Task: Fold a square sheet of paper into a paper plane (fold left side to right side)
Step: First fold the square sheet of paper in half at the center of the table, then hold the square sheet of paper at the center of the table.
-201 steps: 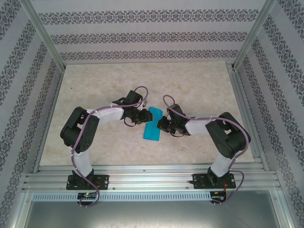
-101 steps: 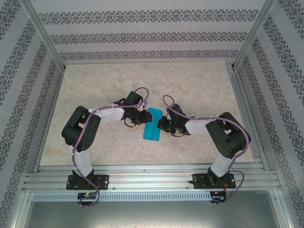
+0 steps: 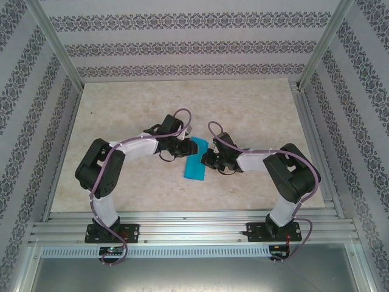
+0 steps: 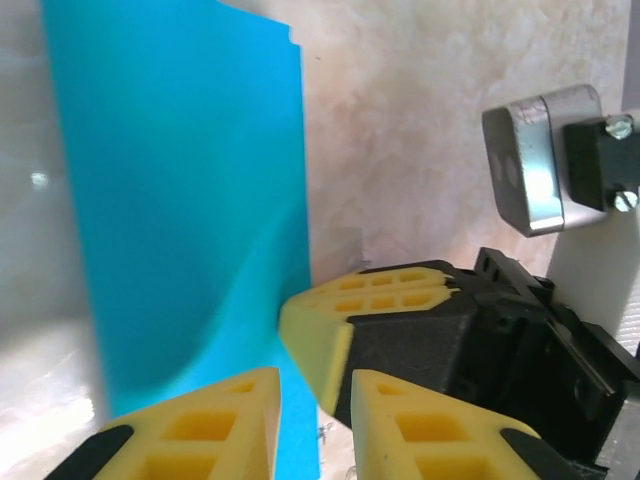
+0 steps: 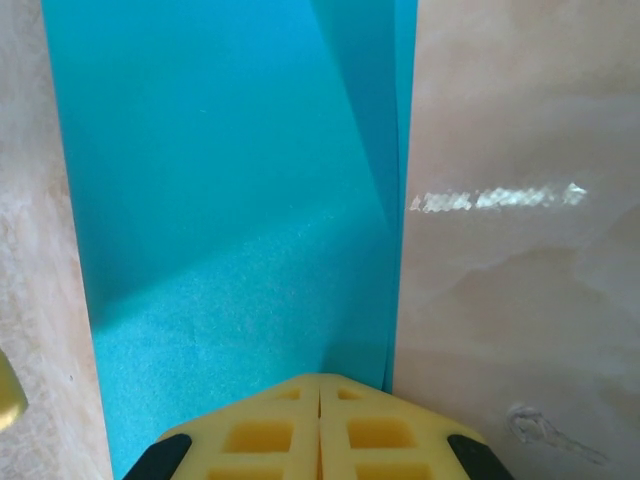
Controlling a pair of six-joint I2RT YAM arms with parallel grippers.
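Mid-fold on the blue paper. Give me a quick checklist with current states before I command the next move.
1. The square sheet of paper folded into a narrow strip: ok.
2. Layer edges flush: not ok, small step at one corner in the left wrist view.
3. The right gripper shut, tip on the paper: ok.
4. The left gripper open: ok.
5. Grippers clear of each other: cannot tell, very close.

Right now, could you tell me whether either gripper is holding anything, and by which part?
Nothing looks gripped. The left gripper is open over the blue paper; the right gripper is shut, tips pressing near its edge.
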